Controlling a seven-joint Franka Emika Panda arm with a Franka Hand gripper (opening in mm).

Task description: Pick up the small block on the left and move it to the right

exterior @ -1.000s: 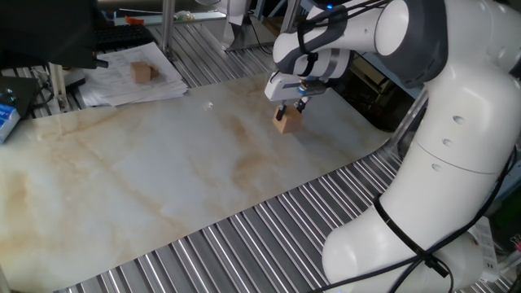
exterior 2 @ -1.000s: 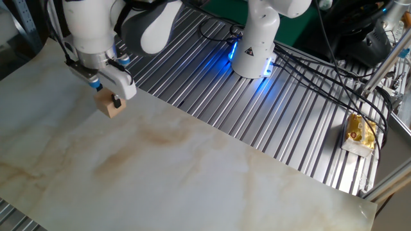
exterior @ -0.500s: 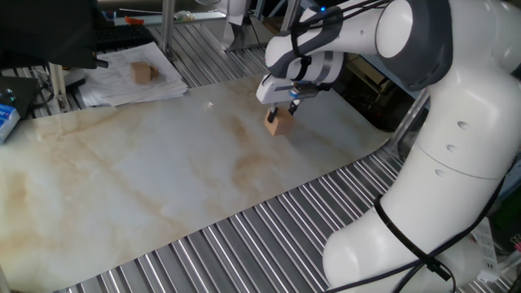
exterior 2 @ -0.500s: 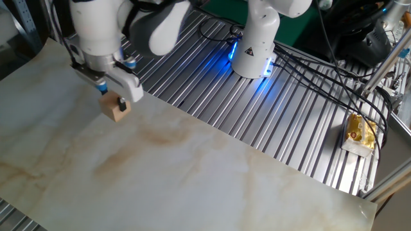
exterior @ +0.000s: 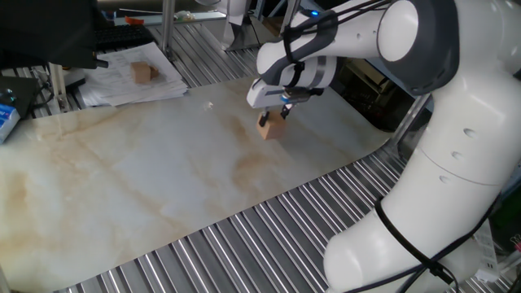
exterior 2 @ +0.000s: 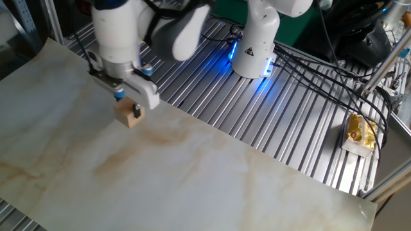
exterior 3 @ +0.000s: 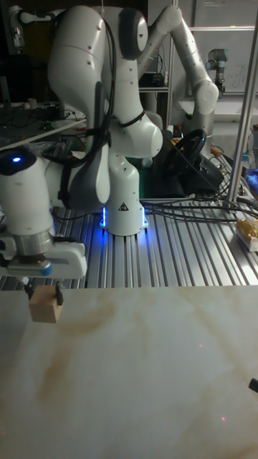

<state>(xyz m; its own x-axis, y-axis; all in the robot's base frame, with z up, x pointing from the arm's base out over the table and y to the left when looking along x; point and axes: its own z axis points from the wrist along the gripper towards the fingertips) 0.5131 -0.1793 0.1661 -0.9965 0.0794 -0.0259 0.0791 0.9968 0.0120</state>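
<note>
A second, darker brown wooden cube (exterior: 144,72) is sitting on a stack of papers (exterior: 134,81) at the far corner of one fixed view, well apart from the arm. A blue box (exterior: 6,119) is lying at that picture's left edge. In the other fixed view a yellow packet (exterior 2: 361,133) is resting on the ribbed metal top well off to the side, and black cables (exterior 2: 314,61) are trailing across the ribs near the blue-lit robot base (exterior 2: 255,40). Nothing is standing on the marbled sheet (exterior: 146,179) near the block.

The sheet is covering most of the bench (exterior 2: 270,122), and its pale surface is lying open on every side of the block. The block is hanging near the sheet's edge on the robot's side, where the bare metal ribs are beginning; the wide remainder of the sheet is stretching away from it.

The end effector (exterior: 273,116) is pointing downward with its 2 fingers closed in on the small block (exterior: 267,126), gripping it by opposite faces near the top. In the other fixed view the end effector (exterior 2: 129,106) is holding the small block (exterior 2: 129,115) so that 1 dark fingertip pad is showing against its side. In the tall fixed view the small block (exterior 3: 43,305) is hanging below the end effector (exterior 3: 41,290), apparently just above the sheet, though I cannot tell for sure whether it is touching
</note>
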